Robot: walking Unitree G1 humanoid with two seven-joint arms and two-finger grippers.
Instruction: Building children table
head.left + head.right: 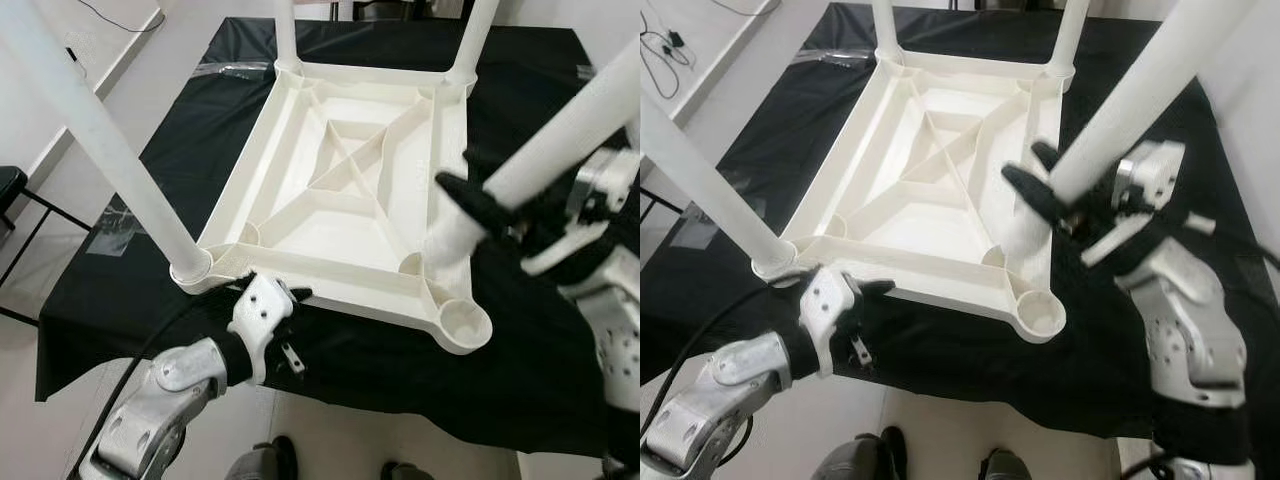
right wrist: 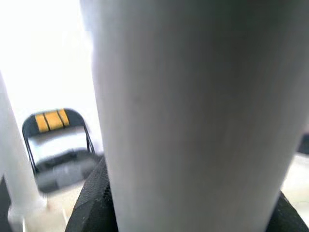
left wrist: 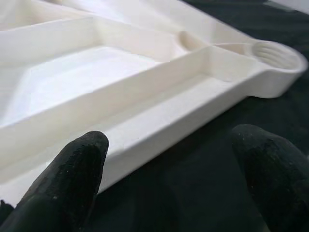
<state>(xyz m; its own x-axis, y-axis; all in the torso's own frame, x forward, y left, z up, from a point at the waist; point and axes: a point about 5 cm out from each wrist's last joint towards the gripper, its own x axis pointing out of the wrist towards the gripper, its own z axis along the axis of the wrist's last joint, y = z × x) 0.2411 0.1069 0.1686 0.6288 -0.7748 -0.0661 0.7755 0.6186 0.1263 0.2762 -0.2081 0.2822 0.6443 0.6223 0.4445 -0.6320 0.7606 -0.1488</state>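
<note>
The left end effector [image 1: 268,288] is sitting nearest the camera, its black fingers [image 3: 72,179] standing apart with nothing between them, hovering at the near edge of the upturned white tabletop [image 1: 350,190] close to its near left corner. That tabletop is lying underside up on a bench [image 1: 200,130] draped in black cloth, showing its ribbed frame and diagonal cross-braces. Three white legs are standing in corner sockets: one at the near left [image 1: 100,140], two at the far corners [image 1: 287,35] [image 1: 475,35]. The near right socket [image 1: 465,322] is sitting open, a round threaded cup. The right end effector [image 1: 1065,200] is clamping a fourth loose leg [image 1: 1140,90], holding it tilted above the tabletop's right side, its lower end near the rim and apart from the open socket. In the right wrist view a black folding chair [image 2: 58,145] with yellow stripes on its backrest is standing beyond the leg. No writing or brand marks are readable anywhere
</note>
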